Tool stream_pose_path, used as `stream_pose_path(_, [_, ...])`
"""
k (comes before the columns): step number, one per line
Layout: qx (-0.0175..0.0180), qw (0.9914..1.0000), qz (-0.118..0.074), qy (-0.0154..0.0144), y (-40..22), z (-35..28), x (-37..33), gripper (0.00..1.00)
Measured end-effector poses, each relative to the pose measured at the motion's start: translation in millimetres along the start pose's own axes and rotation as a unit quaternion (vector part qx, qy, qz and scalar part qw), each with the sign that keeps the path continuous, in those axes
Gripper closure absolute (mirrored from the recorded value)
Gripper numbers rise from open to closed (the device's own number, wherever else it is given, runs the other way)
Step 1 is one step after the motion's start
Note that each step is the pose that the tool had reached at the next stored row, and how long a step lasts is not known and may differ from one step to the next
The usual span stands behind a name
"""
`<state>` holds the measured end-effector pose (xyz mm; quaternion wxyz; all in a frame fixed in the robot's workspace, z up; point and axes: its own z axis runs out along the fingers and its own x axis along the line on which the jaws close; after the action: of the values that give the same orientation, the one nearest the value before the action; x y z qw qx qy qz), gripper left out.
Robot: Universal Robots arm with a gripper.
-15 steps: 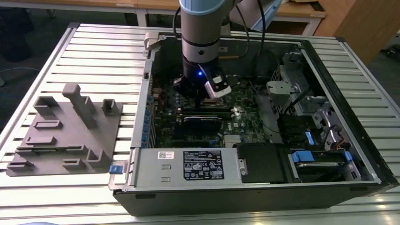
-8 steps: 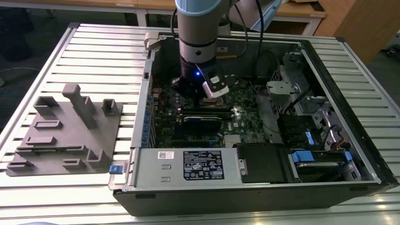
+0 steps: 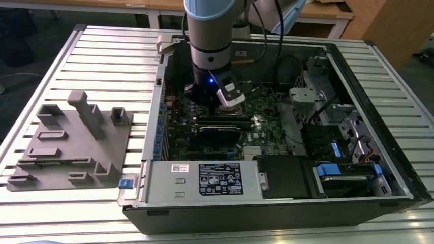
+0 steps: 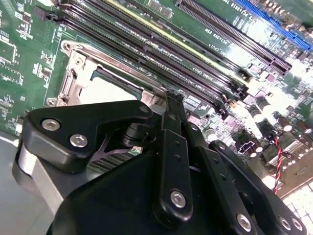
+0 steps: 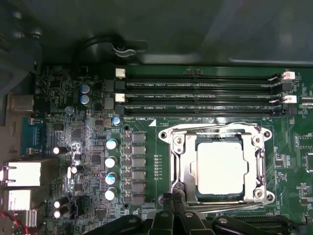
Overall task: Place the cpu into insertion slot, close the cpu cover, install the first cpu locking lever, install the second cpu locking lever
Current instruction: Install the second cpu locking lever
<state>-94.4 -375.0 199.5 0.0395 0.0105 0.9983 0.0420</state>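
In both wrist views the cpu [image 5: 220, 169] [image 4: 110, 90] lies flat in the insertion slot, its pale metal top showing. The cpu cover [image 5: 182, 166] is down around it, a shiny metal frame with a square cut-out. A thin wire locking lever [image 5: 215, 125] runs along the frame edge nearest the memory slots. My gripper [image 5: 177, 198] [image 4: 168, 98] hovers at the socket's opposite edge, fingers together with nothing between them. From the exterior view the gripper [image 3: 227, 104] reaches down into the open computer case [image 3: 271, 208] over the motherboard.
Long black memory slots [image 5: 200, 90] run beside the socket, and a row of capacitors [image 5: 111, 161] stands on its other side. A grey fixture plate [image 3: 71, 142] lies on the slatted table at the exterior view's left. Drive bays and cables [image 3: 326, 127] fill the case's right.
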Motion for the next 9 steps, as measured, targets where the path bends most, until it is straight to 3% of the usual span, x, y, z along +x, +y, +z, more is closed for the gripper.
stream_pose_path(9, [-0.0034, 0.99993, -0.001, -0.0111, -0.5, 3.4, 6.6, 0.89])
